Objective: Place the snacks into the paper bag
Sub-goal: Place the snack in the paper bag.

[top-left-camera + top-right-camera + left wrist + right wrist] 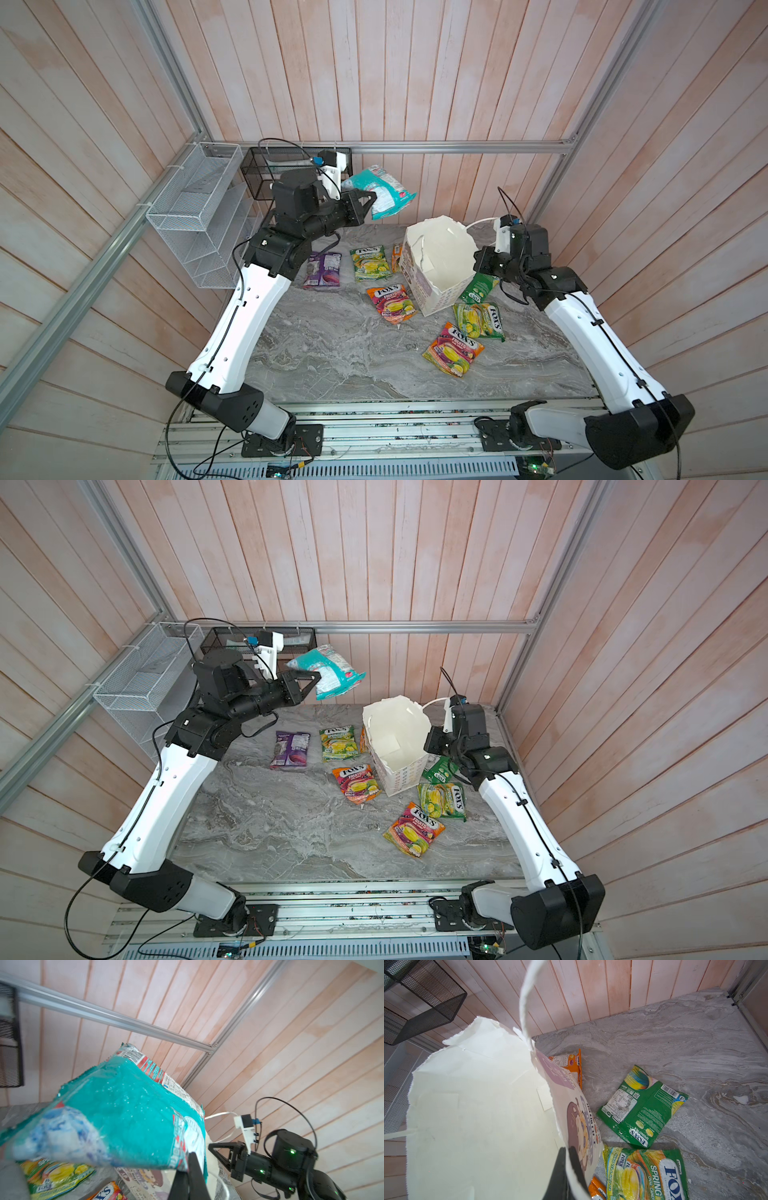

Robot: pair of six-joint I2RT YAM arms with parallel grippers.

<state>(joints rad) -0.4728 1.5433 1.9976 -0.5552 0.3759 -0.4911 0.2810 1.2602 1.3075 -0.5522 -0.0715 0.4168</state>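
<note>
1. The paper bag (pixel 440 266) stands with its mouth wide open upward; I have free air above it.
2. The fingers (pixel 559 1169) of the right gripper (pixel 480 261) pinch its rim, and a white cord handle (pixel 525 1001) arches up on that side.
3. The teal pouch (pixel 382 195) in the left gripper (pixel 372 200) hangs high, left of the mouth, open air between.
4. Behind that arm, the black mesh basket (pixel 266 174) and white wire rack (pixel 195 216) crowd the corner.
5. At the bag's foot an orange-pink pouch (pixel 390 305) lies just beside it, a green pouch (pixel 478 289) under the right gripper.
6. The front half of the counter (pixel 332 361) is open for a low pass.
</note>
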